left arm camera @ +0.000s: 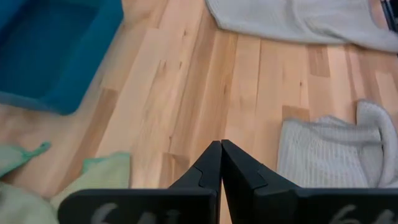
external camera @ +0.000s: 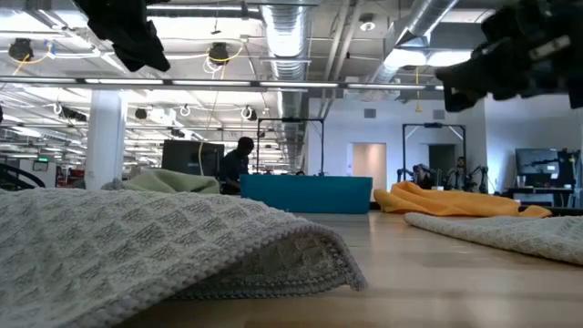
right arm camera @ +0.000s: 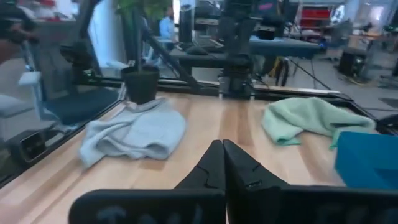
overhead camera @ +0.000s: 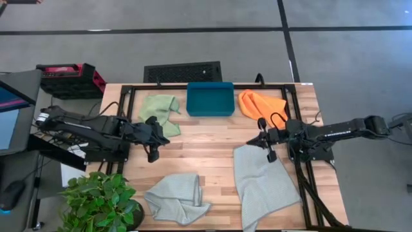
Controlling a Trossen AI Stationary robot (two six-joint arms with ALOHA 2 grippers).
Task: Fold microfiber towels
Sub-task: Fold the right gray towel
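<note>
A pale wooden worktop [overhead camera: 206, 138] sits in an open workshop with grey floor. The left tool [overhead camera: 153, 153] hovers with fingers pressed together, empty; a light green towel [overhead camera: 161, 111] lies just beside it, and a crumpled grey towel [overhead camera: 175, 196] lies near it toward the front edge. The right tool [overhead camera: 270, 153], also closed and empty, hangs over the corner of a spread grey towel [overhead camera: 261, 183], with an orange towel [overhead camera: 261, 103] close behind it. A teal tray [overhead camera: 210, 98] rests between the green and orange towels.
</note>
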